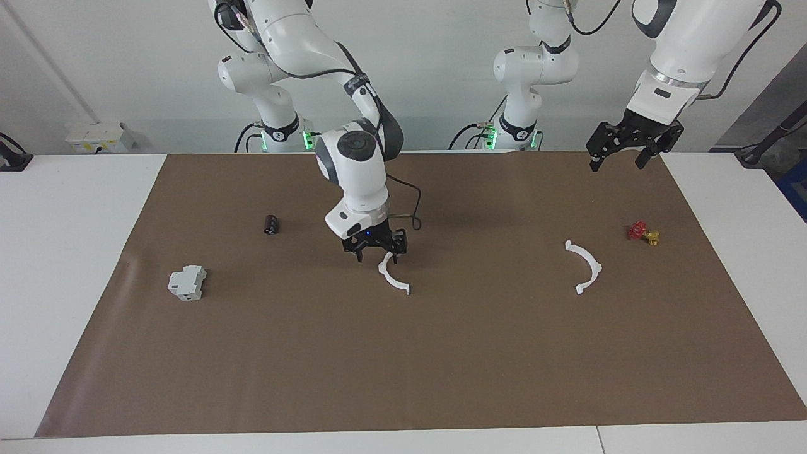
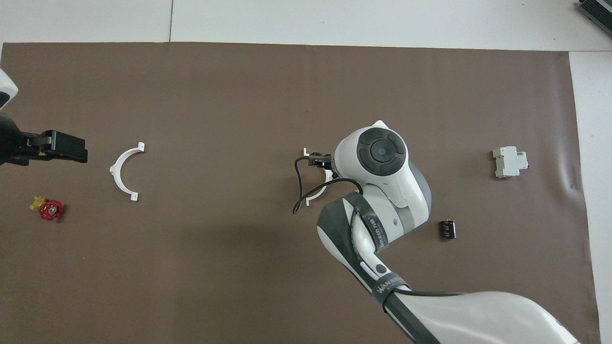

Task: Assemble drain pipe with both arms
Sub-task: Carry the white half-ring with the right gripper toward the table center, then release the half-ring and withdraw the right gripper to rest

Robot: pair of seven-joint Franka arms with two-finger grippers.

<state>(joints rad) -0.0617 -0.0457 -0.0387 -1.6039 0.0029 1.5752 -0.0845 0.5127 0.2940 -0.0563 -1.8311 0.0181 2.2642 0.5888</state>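
Observation:
Two white half-ring arcs of the drain pipe lie apart on the brown mat (image 1: pixel 403 366). One arc (image 1: pixel 394 277) is near the middle and also shows in the overhead view (image 2: pixel 316 193), partly covered by the right arm's wrist. My right gripper (image 1: pixel 376 256) is low over that arc's end farther from the robots, fingers open and straddling it. The other arc (image 1: pixel 586 268) lies toward the left arm's end, seen from overhead too (image 2: pixel 122 169). My left gripper (image 1: pixel 619 162) is open and empty, raised high over the left arm's end of the mat; it also shows in the overhead view (image 2: pixel 76 149).
A grey-white boxy block (image 1: pixel 187 282) and a small black cylinder (image 1: pixel 271 224) lie toward the right arm's end. A small red and yellow part (image 1: pixel 643 233) lies toward the left arm's end, beside the second arc. White table surrounds the mat.

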